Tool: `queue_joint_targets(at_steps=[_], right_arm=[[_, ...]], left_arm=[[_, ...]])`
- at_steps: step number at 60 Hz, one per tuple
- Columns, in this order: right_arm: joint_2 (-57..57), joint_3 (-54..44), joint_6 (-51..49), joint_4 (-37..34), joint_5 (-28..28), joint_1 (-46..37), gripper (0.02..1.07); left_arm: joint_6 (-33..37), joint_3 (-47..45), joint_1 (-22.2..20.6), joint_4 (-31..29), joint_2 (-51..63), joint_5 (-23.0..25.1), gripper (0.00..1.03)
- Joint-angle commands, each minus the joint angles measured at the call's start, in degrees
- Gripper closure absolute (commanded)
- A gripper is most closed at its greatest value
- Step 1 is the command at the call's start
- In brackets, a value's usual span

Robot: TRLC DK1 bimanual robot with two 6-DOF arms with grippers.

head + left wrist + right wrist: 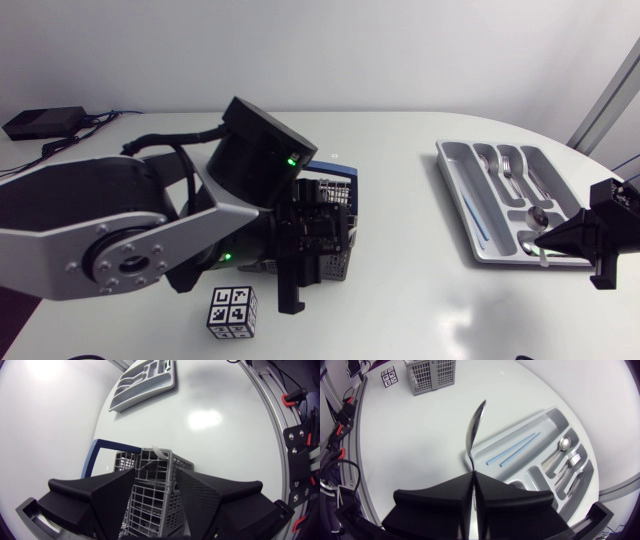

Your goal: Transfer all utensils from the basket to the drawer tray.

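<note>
Spoon (pixel 476 425): pinched by its handle in the pressed-together right jaws, bowl pointing away from them, held above one end of the drawer tray (pixel 460 185). The tray lies on the white tabletop (pixel 400 290) and contains forks (pixel 505 165), a second spoon (pixel 563 442) and two blue sticks (pixel 512 450), each kind in its own compartment. Well apart from it stands the grey grid basket (pixel 155 485), a white utensil tip (pixel 161 452) rising from it. The left jaws are spread directly above the basket. A blue frame (pixel 97 455) lies beside the basket; a tag cube (pixel 232 310) sits near it.
</note>
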Motion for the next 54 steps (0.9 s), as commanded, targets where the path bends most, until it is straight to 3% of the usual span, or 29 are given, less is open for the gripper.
queue_joint_targets(at_steps=[1, 29, 43, 47, 54], right_arm=[[1.9, 1.7, -3.1, 2.0, 1.4, -1.6, 1.02], [6.2, -3.7, -8.2, 29.4, 15.7, -3.3, 1.02], [12.3, -4.6, -11.3, 37.1, 20.9, -2.7, 1.00], [12.9, -5.6, -11.6, 39.1, 22.0, -2.6, 0.84], [13.3, -6.5, -12.0, 40.1, 23.7, -2.3, 0.45]], left_arm=[[5.5, 0.7, 0.6, 0.2, 2.0, -0.8, 0.46], [15.2, 5.3, 4.1, 0.2, 7.7, -0.4, 0.46], [17.8, 9.2, 6.3, -4.8, 10.7, 2.6, 0.46], [18.6, 10.0, 6.4, -5.4, 11.5, 2.7, 0.47], [19.4, 11.1, 6.5, -5.9, 12.5, 3.3, 0.47]])
